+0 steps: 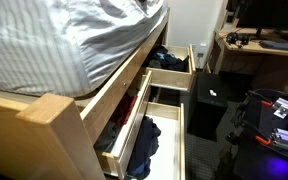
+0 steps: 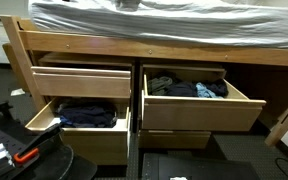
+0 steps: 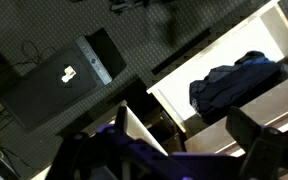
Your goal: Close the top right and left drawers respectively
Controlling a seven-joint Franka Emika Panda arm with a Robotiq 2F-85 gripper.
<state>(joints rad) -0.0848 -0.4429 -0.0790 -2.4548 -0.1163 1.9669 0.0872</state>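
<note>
Beneath a mattress [image 2: 164, 22] in striped sheeting, a pale pine bed frame [image 2: 20, 62] with drawers in two rows. Top right drawer [image 2: 206, 113], as faced from the front in an exterior view, drawn well out of the frame, dark clothes [image 2: 184, 88] heaped inside. Top left drawer [image 2: 81, 84] out only a little, flat front standing just proud of the frame, red and dark grey clothes showing inside. Below that one, a deeper lower drawer [image 2: 84, 146] pulled far forward, holding navy clothing [image 2: 84, 114]. Along the length of the bed in an exterior view, that lower drawer nearest the camera, with a black box [image 1: 212, 100] on the dark floor just beside it. In the wrist view, pincer [image 3: 169, 155] dark and blurred at the bottom edge, fingers spread wide, pinching nothing, hanging above carpet, the black box and a pale-wood drawer holding a navy bundle; impossible to tell which drawer from that view alone.
</note>
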